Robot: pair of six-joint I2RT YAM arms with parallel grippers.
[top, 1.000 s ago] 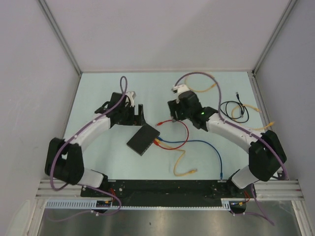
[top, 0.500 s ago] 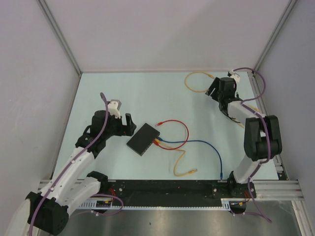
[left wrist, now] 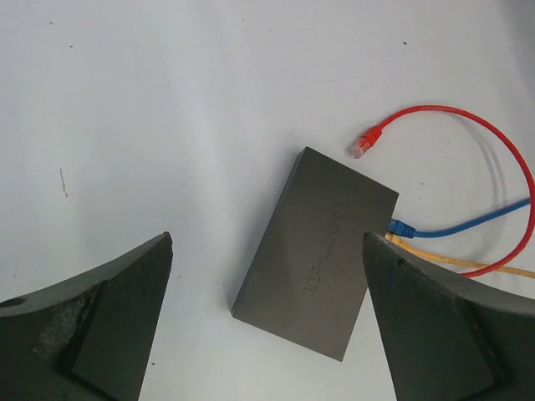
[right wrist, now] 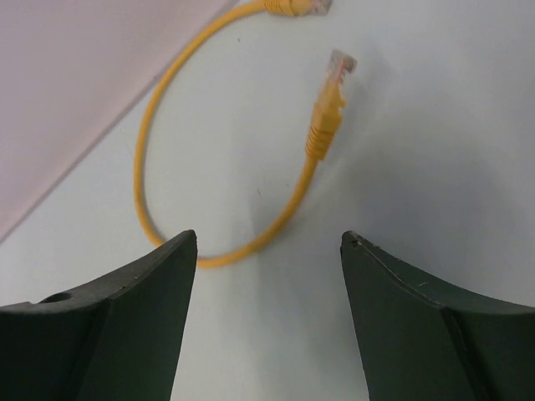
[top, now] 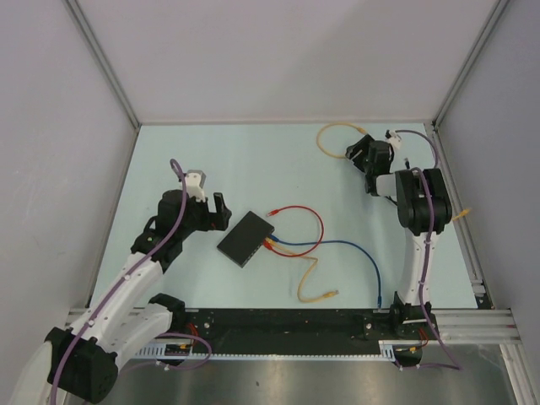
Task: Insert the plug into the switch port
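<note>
The switch (top: pixel 246 239) is a flat black box lying at an angle mid-table; it also shows in the left wrist view (left wrist: pixel 318 251). A blue plug (left wrist: pixel 401 226) and a yellow plug (left wrist: pixel 391 241) sit in its right edge. A red cable (top: pixel 308 228) loops beside it, and its free red plug (left wrist: pixel 364 144) lies on the table just off the switch's far corner. My left gripper (top: pixel 218 211) is open and empty, just left of the switch (left wrist: pixel 267 242). My right gripper (top: pixel 354 153) is open and empty at the far right, over a loose yellow cable loop (right wrist: pixel 167 167).
The yellow loop (top: pixel 333 139) has a free plug (right wrist: pixel 328 100) ahead of my right fingers. A blue cable (top: pixel 363 253) and a yellow cable (top: pixel 310 283) trail from the switch toward the near edge. Enclosure walls and frame posts stand on the left, back and right.
My right arm has swung from the table's middle to the far right corner and now points at the yellow loop. My left arm drew back left of the switch, then held still.
</note>
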